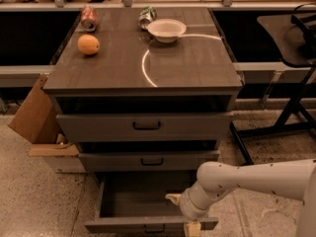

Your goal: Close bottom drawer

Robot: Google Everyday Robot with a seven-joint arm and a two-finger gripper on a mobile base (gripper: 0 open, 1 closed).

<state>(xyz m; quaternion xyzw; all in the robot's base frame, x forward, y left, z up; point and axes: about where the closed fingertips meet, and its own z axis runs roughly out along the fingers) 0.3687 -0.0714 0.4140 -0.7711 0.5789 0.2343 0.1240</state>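
Observation:
The bottom drawer (138,197) is pulled out, and its plain grey interior shows behind its shallow front (123,226) at the lower edge of the view. My gripper (182,213) is at the right end of that front, on the white arm coming in from the right. One cream fingertip (173,198) is inside the drawer. The other fingertip (193,228) is on the outer side of the front panel. The fingers stand apart and hold nothing.
The middle drawer (148,160) and the top drawer (145,126) sit nearly shut above. On the cabinet top are an orange (88,44), a white bowl (167,29) and two cans (89,17). A cardboard box (37,118) stands at the left and a black stand (291,83) at the right.

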